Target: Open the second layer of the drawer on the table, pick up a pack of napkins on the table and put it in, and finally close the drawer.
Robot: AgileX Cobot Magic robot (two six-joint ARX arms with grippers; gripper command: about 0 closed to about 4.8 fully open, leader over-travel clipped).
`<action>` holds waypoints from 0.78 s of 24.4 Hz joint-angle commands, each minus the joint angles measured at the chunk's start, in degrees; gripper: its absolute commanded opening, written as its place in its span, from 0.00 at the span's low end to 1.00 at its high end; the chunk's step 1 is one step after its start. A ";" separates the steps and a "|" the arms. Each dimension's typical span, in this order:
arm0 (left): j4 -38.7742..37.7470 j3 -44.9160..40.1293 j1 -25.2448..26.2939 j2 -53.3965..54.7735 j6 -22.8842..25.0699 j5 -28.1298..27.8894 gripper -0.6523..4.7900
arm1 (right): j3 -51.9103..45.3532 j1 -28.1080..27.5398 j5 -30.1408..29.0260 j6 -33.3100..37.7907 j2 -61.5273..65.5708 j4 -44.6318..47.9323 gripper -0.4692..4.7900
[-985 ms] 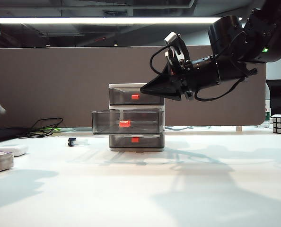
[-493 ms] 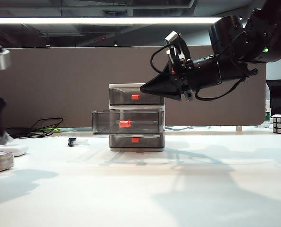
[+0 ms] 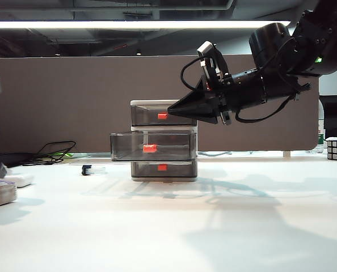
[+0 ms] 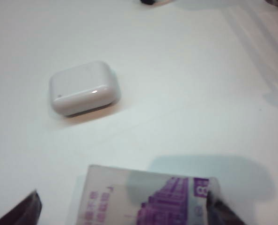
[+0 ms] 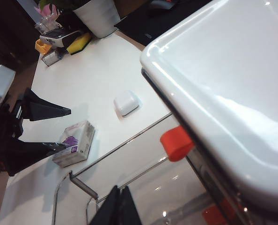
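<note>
Three drawers sit in the small unit (image 3: 163, 140) at the back of the table (image 3: 168, 226), and the middle drawer (image 3: 153, 146) is pulled out. Far left, the pack of napkins (image 4: 150, 197) lies near a white rounded case (image 4: 84, 87). Spread wide, the left gripper (image 5: 50, 129) straddles the pack without touching it. Pinched to a point, the right gripper (image 3: 174, 109) hovers empty just in front of the top drawer (image 3: 163, 115).

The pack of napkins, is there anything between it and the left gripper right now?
Nothing visible. The open left gripper straddles the pack of napkins with only bare table around it. The white oblong object lies apart, off to one side.
</note>
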 commanded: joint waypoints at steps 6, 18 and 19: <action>-2.21 0.07 6.16 0.90 0.28 12.85 1.00 | 0.35 0.04 -0.09 -0.31 -0.26 0.57 0.08; 2.05 0.24 6.01 9.73 4.09 15.08 1.00 | 0.35 0.04 -0.15 -0.28 -0.26 0.33 0.08; 2.71 0.46 6.01 10.75 3.82 15.47 1.00 | 0.33 0.04 -0.15 -0.28 -0.26 0.24 0.08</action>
